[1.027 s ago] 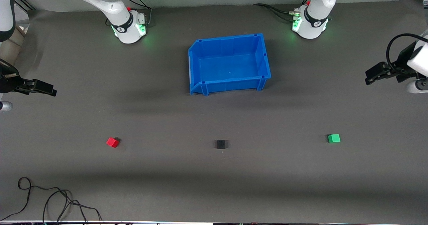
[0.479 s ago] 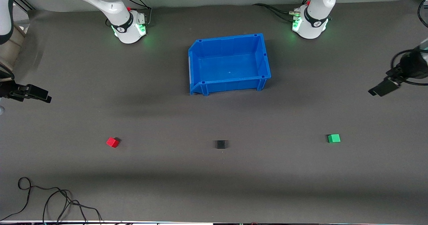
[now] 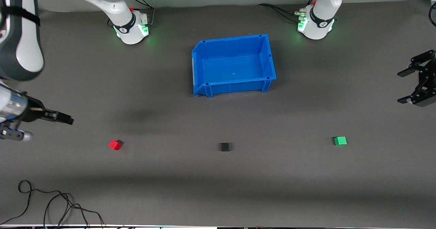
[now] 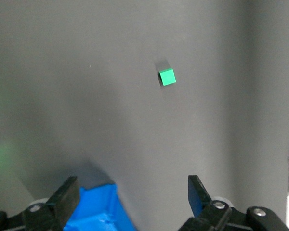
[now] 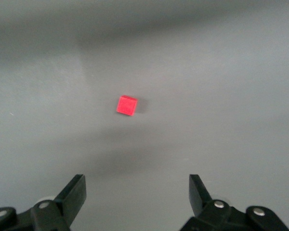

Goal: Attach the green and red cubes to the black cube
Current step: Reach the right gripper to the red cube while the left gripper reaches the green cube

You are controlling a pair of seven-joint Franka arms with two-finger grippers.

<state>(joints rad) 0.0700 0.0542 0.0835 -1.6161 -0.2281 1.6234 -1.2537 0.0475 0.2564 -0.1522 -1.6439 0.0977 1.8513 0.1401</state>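
The red cube [image 3: 115,144] lies on the grey mat toward the right arm's end; the black cube [image 3: 224,147] lies mid-table; the green cube [image 3: 340,140] lies toward the left arm's end. All three are apart, in one row. My right gripper [image 3: 65,119] is open and empty, up in the air short of the red cube, which shows ahead of it in the right wrist view [image 5: 127,105]. My left gripper [image 3: 404,86] is open and empty over the mat's edge; the green cube shows ahead of it in the left wrist view [image 4: 167,77].
An empty blue bin [image 3: 269,57] stands mid-table, farther from the front camera than the black cube; its corner shows in the left wrist view [image 4: 98,214]. Loose black cables [image 3: 51,201] lie at the mat's near corner at the right arm's end. Both arm bases stand along the back.
My right gripper has swung toward the red cube. My left gripper has turned, so that both spread fingers now show, and has drawn toward the table's end.
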